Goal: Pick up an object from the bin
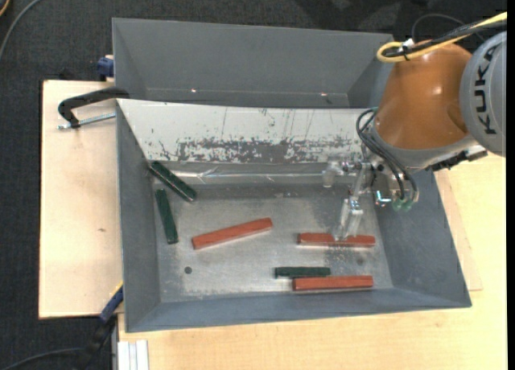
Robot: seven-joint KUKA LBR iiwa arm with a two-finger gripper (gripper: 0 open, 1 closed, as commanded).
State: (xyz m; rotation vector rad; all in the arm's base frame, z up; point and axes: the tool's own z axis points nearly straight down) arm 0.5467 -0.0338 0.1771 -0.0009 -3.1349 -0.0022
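Note:
My gripper (352, 219) hangs low over the right part of the bin floor. Its tip is just above a red flat bar (322, 240) that lies level there, close to the bar's right half. Whether it touches the bar I cannot tell. In front of that bar lies a short dark green bar (302, 272), and beside it a second red bar (333, 282) along the front wall.
A longer red bar (232, 233) lies slanted in the middle of the floor. Two dark green bars (173, 181) (167, 215) rest at the left wall. The arm's orange cover stands over the bin's right rim.

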